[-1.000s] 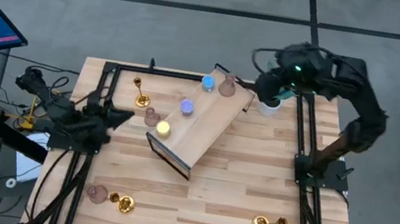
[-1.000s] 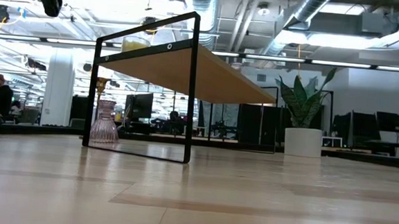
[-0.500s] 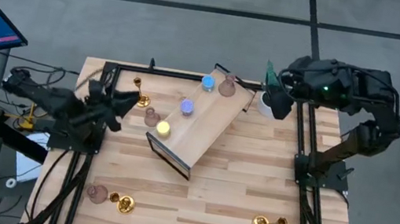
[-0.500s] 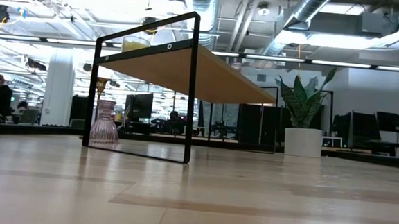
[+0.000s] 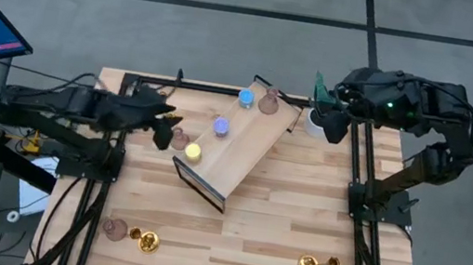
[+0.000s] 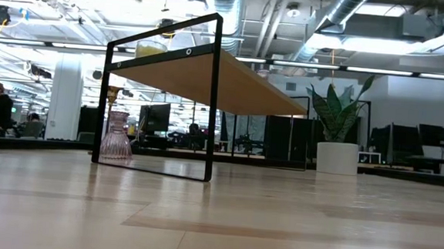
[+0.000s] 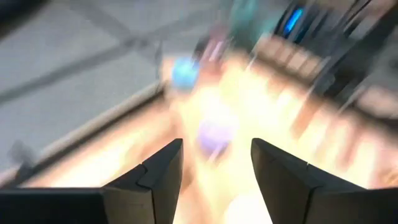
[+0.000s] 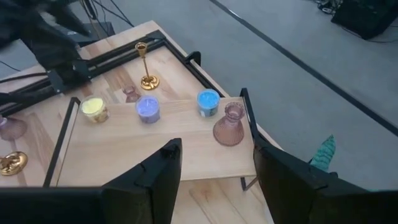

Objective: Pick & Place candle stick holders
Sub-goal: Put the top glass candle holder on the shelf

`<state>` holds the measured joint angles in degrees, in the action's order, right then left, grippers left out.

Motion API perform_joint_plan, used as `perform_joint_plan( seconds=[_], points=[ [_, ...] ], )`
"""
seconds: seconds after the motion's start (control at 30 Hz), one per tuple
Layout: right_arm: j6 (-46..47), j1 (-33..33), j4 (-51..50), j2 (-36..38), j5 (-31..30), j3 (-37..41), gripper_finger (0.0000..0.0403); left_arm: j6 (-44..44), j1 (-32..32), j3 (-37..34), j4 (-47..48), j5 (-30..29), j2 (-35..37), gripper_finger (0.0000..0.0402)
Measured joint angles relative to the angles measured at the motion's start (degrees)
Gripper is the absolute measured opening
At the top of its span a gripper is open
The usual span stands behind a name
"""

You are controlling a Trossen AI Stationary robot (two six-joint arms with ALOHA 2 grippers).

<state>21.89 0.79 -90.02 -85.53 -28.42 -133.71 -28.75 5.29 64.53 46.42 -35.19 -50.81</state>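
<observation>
left gripper [image 5: 164, 131] | fingers apart, empty, near tall gold candle stick holder [image 8: 145, 66] | probably its target; descend centred on stem | right gripper [image 8: 214, 163] open, waiting

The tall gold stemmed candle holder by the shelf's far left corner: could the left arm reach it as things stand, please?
Probably yes. The left gripper hovers open just beside the tall gold stemmed candle holder, which stands alone on the wooden table, with only a small pink holder nearby.

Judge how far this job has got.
Looks done: blue, pink, violet, yellow holders on the shelf. In hand: nothing; open left gripper hovers by a small pink holder; right gripper waits near the plant. Left: that one, plus gold and pink holders on the table.
</observation>
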Motion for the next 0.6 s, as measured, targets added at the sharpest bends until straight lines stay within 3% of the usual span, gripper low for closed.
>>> perform_joint_plan(
  seconds=[0.17,0.37,0.6],
  points=[
    [0.02,-0.21,0.00,0.58,0.04,0.00,0.0191,-0.41,-15.26,0.29,6.00,13.10,-3.23,0.0190],
    [0.04,-0.45,0.00,0.49,0.56,0.00,0.0189,-8.95,-32.55,0.24,8.32,22.55,-7.27,0.0190],
    [0.49,-0.45,0.00,0.47,2.81,0.00,0.0186,-11.53,-34.28,0.24,13.61,25.22,-14.22,0.0190]
  ],
)
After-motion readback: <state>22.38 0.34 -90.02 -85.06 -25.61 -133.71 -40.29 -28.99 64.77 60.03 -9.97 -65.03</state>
